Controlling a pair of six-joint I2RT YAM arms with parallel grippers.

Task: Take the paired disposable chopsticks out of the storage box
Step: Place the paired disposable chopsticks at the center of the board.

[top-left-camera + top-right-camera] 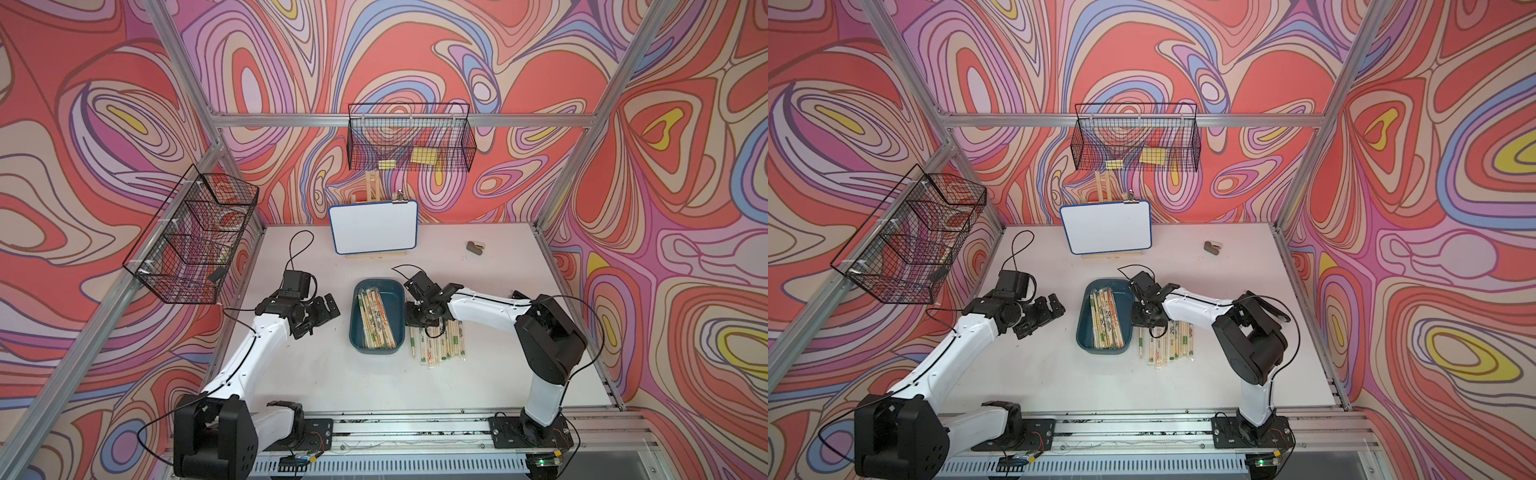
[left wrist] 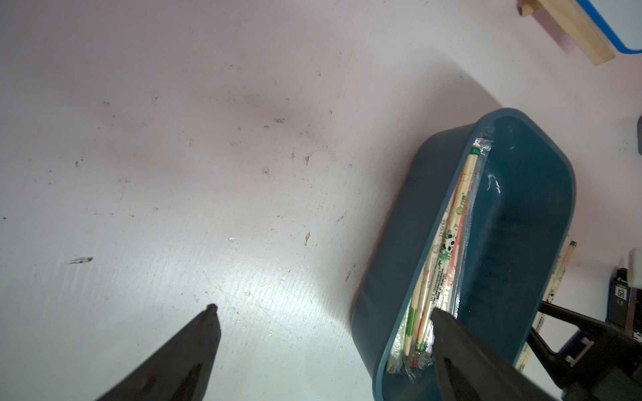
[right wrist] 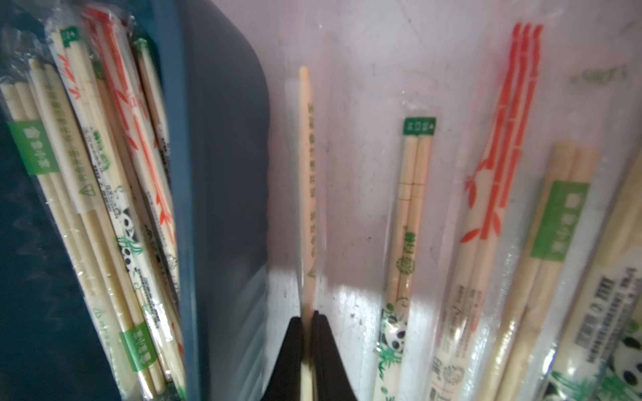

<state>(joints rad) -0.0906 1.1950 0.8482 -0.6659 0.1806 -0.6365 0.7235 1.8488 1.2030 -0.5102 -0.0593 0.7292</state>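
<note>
While the right jaws are pinched tight on a single sleeved pair (image 3: 307,173), the left jaws stand spread wide and empty, hanging over bare worktop (image 1: 332,395) near the storage box (image 1: 392,305) and apart from it in both top views.

Right wrist view: the gripped pair runs alongside the box's outer wall (image 3: 225,173), between that wall and the row laid out on the worktop (image 3: 486,208). Cannot tell whether its far end rests on the surface.

Left wrist view: two dark tapered fingers (image 2: 194,354) set well apart, nothing between them. One crosses in front of the box's end; contact not shown.

Materials:
- Box is smooth, glossy teal-blue plastic, shallow, with rounded corners.
- Paired disposable chopsticks (image 1: 374,320) are pale bamboo in clear crinkled sleeves with green bands, panda prints and red-orange bamboo motifs. A bundle lies lengthwise against one long wall of the box, leaving the other half of the floor bare.
- Worktop is pale, scuffed and specked.

View differences:
- Both top views give the layout. The row (image 1: 1167,345) lies just beside the box on the right arm's (image 1: 478,309) side, partly under its wrist, which hides the grip.
- Only the right wrist view shows the pinch.
- Only the left wrist view shows the worktop's scratches.
</note>
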